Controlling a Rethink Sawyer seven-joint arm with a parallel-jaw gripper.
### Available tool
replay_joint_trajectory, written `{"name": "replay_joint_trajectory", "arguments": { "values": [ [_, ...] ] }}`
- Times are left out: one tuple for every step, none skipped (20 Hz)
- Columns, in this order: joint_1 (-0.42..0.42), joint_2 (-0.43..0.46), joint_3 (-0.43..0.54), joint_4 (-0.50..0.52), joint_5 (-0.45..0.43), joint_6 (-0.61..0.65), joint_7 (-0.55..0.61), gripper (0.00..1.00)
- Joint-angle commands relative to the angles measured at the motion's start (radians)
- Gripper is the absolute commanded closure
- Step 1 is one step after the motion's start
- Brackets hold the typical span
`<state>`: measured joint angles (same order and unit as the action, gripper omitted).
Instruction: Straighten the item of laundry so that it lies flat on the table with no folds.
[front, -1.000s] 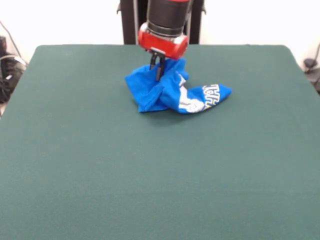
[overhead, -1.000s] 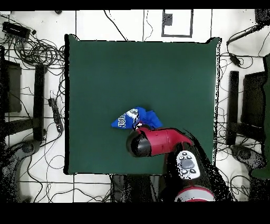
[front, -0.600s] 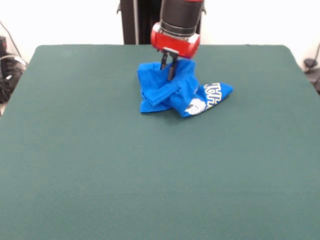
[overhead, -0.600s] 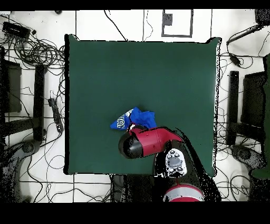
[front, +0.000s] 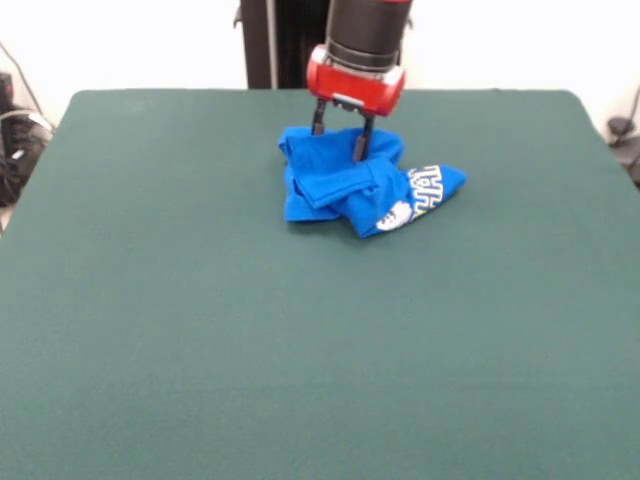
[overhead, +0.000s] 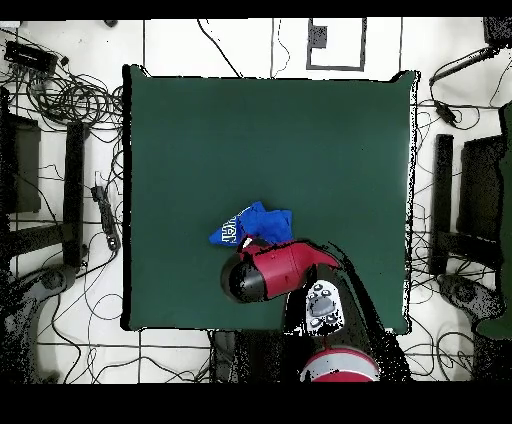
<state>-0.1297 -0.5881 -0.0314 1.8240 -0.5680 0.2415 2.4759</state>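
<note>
The item of laundry (front: 350, 185) is a bright blue T-shirt lying crumpled and folded over itself at the far middle of the table (front: 200, 330). White and yellow lettering shows on its right tip. My gripper (front: 340, 135) is open just above the bunched far part of the shirt, its two dark fingers spread and holding nothing. Seen from overhead, the shirt (overhead: 255, 222) lies just below the table's (overhead: 300, 120) middle, and the red arm (overhead: 275, 270) covers its lower part and hides the gripper.
Cables (overhead: 70, 100) lie on the floor left of the table, and dark stands (overhead: 440, 200) are on its right. The black pedestal (front: 275, 45) rises behind the far table edge.
The gripper carried the pinched cloth to the right in the front view, then opened and let go of it. The lifted part of the shirt dropped into a lower heap.
</note>
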Motion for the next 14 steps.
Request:
{"name": "replay_joint_trajectory", "arguments": {
  "values": [
    [0.024, 0.015, 0.096, -0.021, -0.01, 0.02, -0.028, 0.0],
    [0.017, 0.01, 0.108, -0.008, 0.005, 0.031, -0.023, 0.0],
    [0.019, -0.007, 0.118, 0.009, 0.019, 0.043, -0.019, 0.0],
    [0.03, -0.02, 0.115, 0.018, 0.029, 0.053, -0.01, 0.0],
    [0.053, -0.044, 0.107, 0.038, 0.055, 0.068, 0.02, 0.0],
    [0.058, -0.057, 0.112, 0.051, 0.071, 0.079, 0.032, 0.0],
    [0.068, -0.076, 0.115, 0.064, 0.093, 0.098, 0.045, 0.0],
    [0.078, -0.095, 0.118, 0.078, 0.115, 0.118, 0.059, 0.0],
    [0.087, -0.11, 0.121, 0.086, 0.14, 0.143, 0.07, 0.0],
    [0.089, -0.114, 0.124, 0.09, 0.151, 0.147, 0.07, 0.0],
    [0.09, -0.117, 0.126, 0.095, 0.168, 0.15, 0.075, 0.0],
    [0.087, -0.122, 0.128, 0.095, 0.177, 0.158, 0.067, 0.0],
    [0.084, -0.127, 0.131, 0.095, 0.186, 0.165, 0.058, 0.0],
    [0.081, -0.135, 0.132, 0.097, 0.195, 0.176, 0.048, 0.0]
  ]
}}
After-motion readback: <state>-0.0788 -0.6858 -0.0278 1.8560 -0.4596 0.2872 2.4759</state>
